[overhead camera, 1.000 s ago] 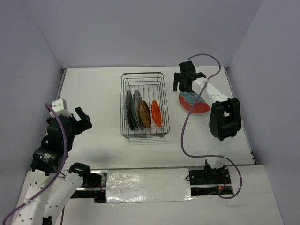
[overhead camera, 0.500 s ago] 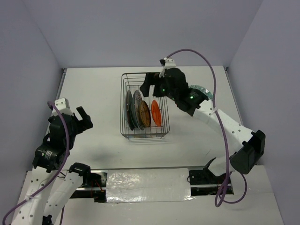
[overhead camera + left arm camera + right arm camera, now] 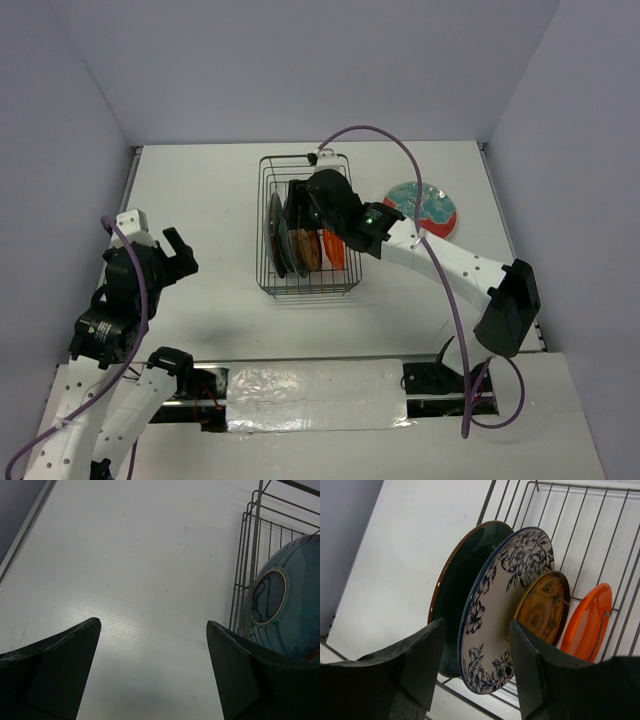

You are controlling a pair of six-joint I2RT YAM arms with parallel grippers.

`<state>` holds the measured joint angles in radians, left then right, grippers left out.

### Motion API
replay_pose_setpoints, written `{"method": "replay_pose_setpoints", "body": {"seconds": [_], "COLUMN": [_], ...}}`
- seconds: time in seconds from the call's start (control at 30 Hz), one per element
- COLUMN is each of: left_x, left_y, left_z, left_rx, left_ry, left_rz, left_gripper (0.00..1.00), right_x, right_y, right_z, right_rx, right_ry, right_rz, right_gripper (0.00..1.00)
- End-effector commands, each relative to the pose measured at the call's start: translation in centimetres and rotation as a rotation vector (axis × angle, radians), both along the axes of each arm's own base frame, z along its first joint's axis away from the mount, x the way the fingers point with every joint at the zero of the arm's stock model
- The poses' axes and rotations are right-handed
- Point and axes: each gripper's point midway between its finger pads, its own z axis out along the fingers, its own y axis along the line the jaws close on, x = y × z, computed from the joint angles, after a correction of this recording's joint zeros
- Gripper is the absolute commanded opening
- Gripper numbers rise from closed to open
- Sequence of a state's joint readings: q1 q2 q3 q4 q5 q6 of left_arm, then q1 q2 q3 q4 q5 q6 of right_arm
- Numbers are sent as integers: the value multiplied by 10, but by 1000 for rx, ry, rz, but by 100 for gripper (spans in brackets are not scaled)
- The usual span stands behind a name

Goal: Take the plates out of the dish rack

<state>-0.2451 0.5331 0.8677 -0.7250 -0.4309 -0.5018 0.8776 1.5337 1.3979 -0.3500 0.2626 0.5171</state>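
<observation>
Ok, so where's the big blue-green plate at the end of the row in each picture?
Top external: the teal plate stands on edge at the left end of the row in the dish rack, near the middle.
Left wrist: at the right edge, behind the rack's wires, its underside showing.
Right wrist: centre-left, behind the flowered plate.
Shared landmark: the dish rack's dark wires.

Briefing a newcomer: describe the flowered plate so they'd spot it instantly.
Find the wire rack. Of four plates standing inside, the flowered plate is second from left, between the teal plate and the yellow-brown plate. Only it is white with dark blue flowers.
</observation>
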Motion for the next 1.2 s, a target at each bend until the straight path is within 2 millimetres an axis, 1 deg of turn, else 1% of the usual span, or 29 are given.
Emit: {"method": "replay_pose_setpoints", "body": {"seconds": [0.0, 0.07, 0.37, 0.4, 0.47, 0.5, 0.53, 0.6, 0.63, 0.7, 0.8, 0.83, 0.9, 0.93, 0.97, 1.0, 1.03, 1.07, 1.13, 1.17], "left_x": [4, 4, 3, 3, 2, 2, 2, 2, 2, 2, 1, 1, 1, 1, 1, 1, 1, 1, 1, 1], "left_y": [-2, -3, -3, -3, -3, -3, -3, -3, -3, -3, -3, -3, -3, -3, -3, -3, -4, -3, -3, -3], "left_z": [11, 11, 13, 13, 13, 13, 13, 13, 13, 13, 14, 14, 14, 14, 14, 14, 14, 14, 14, 15], "left_rx": [-14, -15, -17, -17, -16, -17, -18, -18, -19, -19, -19, -19, -19, -18, -19, -18, -20, -18, -20, -18], "left_ry": [-52, -53, -61, -61, -62, -65, -64, -64, -65, -65, -67, -67, -67, -67, -68, -67, -69, -69, -69, -72], "left_rz": [-6, -7, -7, -7, -9, -9, -8, -10, -11, -12, -13, -13, -13, -12, -12, -12, -13, -12, -10, -10], "left_gripper": [99, 99, 100, 99, 100, 99, 100, 99, 100, 100, 100, 100, 99, 99, 99, 100, 99, 100, 100, 100], "right_x": [3, 1, -2, -1, -1, 0, 2, 2, 3, 4, 0, -1, -2, -1, -2, -1, -1, -1, -1, -1], "right_y": [9, 15, 29, 29, 30, 30, 29, 29, 29, 29, 30, 31, 28, 27, 26, 26, 25, 26, 25, 25], "right_z": [0, -5, -31, -38, -42, -49, -50, -55, -57, -56, -53, -45, -42, -35, -33, -31, -29, -23, -20, -14], "right_rx": [33, 40, 25, 13, -1, -17, -24, -39, -37, -27, 8, 31, 50, 71, 77, 86, 90, 102, 105, 124], "right_ry": [-15, -5, 45, 51, 55, 62, 59, 63, 65, 66, 70, 58, 53, 40, 39, 38, 36, 29, 30, 26], "right_rz": [-17, 2, 4, 0, -11, -18, -38, -47, -54, -59, -65, -64, -80, -88, -93, -99, -101, -104, -111, -118], "right_gripper": [61, 52, 51, 51, 50, 49, 43, 39, 34, 28, 11, 9, 7, 6, 5, 0, 0, 0, 0, 0]}}
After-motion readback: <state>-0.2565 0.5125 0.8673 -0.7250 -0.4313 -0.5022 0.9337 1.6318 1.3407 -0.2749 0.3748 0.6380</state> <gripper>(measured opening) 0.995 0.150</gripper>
